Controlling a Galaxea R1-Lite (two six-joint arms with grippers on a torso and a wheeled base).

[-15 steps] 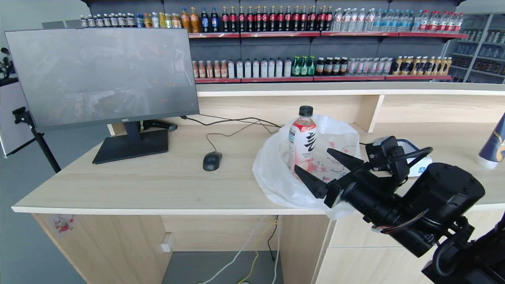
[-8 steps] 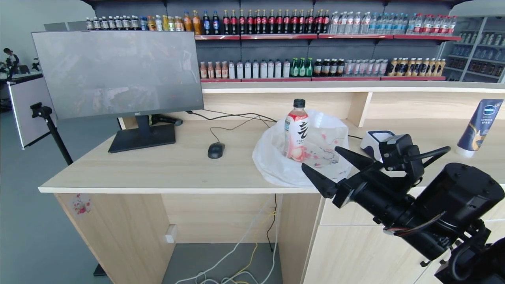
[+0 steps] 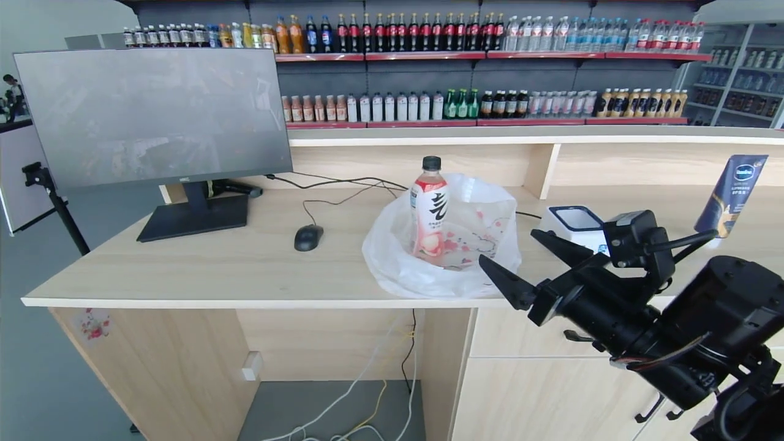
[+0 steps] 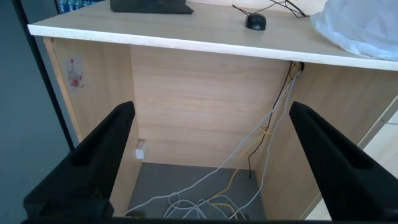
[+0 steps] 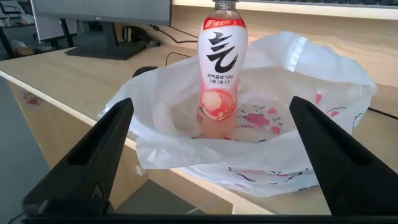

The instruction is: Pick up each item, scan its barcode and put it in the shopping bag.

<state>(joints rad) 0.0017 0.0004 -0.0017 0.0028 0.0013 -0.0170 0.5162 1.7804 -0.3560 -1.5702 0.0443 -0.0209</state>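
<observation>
A pink-labelled drink bottle (image 3: 429, 208) with a black cap stands upright inside the white plastic shopping bag (image 3: 392, 269) on the wooden counter. My right gripper (image 3: 509, 248) hangs open and holds nothing, at the counter's front edge just right of the bag. In the right wrist view the bottle (image 5: 222, 68) and the bag (image 5: 298, 143) lie a short way ahead of the right gripper (image 5: 211, 102). A white barcode scanner (image 3: 576, 219) sits right of the bag. My left gripper (image 4: 211, 107) is open in front of the counter, below its top.
A blue tube (image 3: 732, 196) stands at the counter's far right. A monitor (image 3: 153, 116) and a black mouse (image 3: 308, 237) with cables occupy the left half. Loose cables (image 4: 261, 155) hang under the counter. Shelves of bottles line the back wall.
The head camera has shifted. Against the bag, my right gripper has drawn back to the right, from in front of the bag to beside it, still open. The bottle stays standing in the bag.
</observation>
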